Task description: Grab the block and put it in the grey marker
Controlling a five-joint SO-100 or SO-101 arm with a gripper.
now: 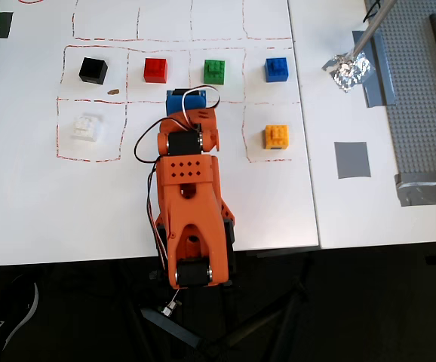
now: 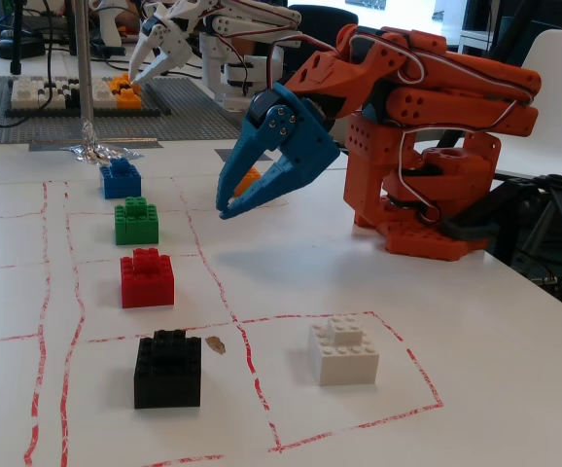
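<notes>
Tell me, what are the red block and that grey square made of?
The red block looks like hard, glossy moulded plastic: it has studs on top and a slight sheen. The grey square seems to be matte tape, since it lies flat on the table with straight-cut edges, though that is not certain.

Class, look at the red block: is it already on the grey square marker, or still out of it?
Out. The red block sits in a red-lined grid cell in the overhead view, while the grey marker lies bare off to the right.
</notes>
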